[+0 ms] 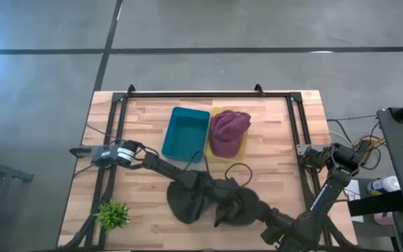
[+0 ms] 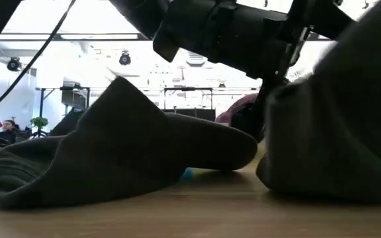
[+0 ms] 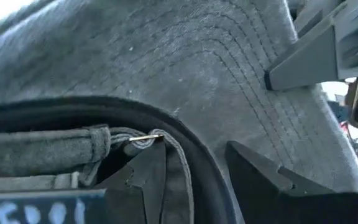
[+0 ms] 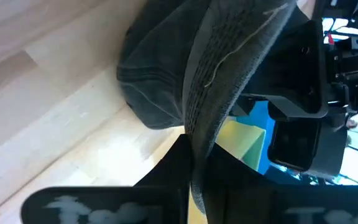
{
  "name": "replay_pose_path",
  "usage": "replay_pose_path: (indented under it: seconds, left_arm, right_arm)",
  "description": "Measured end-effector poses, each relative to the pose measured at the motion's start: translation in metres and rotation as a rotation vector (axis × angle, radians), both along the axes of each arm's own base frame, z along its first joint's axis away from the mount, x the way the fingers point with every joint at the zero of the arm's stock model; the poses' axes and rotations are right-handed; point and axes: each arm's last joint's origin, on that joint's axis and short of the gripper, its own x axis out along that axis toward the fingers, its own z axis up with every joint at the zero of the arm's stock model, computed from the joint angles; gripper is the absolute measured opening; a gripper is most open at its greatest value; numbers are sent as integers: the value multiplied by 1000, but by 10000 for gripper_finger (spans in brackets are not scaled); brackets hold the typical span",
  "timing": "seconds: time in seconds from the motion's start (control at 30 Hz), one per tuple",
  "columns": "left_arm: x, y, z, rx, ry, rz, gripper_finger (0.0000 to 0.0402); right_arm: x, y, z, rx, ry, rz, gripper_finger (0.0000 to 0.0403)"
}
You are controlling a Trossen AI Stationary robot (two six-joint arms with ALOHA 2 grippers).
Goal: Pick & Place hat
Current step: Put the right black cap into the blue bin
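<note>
While the right gripper (image 4: 194, 165) pinches the limp dark grey cloth hat (image 1: 205, 198) by its stitched brim, the left gripper (image 3: 194, 168) straddles its edge, closure unclear.

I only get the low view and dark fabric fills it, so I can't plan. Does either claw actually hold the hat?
Observer: Yes. The right wrist view shows the right claw shut on the brim of the dark grey fabric hat.
Operator: And the left claw?
Observer: The left claw is at the same hat's rim, next to its inner band.
Operator: What lies behind the hat?
Observer: From above, a teal rectangular plastic bin, and right beside it a maroon fabric hat lying in a yellow bin.
</note>
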Motion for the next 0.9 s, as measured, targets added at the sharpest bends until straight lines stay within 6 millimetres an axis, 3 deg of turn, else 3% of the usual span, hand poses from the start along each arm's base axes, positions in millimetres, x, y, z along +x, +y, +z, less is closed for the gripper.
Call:
replay_pose_path:
  seconds: [0.3, 0.43, 0.67, 0.9]
  left_arm:
    - [0, -1, -6, 109, 22, -53, 163]
    - [-4, -1, 5, 119, 15, -90, 163]
    - [-7, 0, 19, 310, -95, -184, 163]
    - [-6, 4, 28, 334, -126, -179, 163]
  right_arm:
    - [-4, 6, 2, -49, 9, 74, 13]
    - [-10, 8, 13, -101, 9, 100, 13]
    - [-14, 11, 35, -129, -61, 89, 13]
    - [-15, 12, 33, -65, -62, 44, 13]
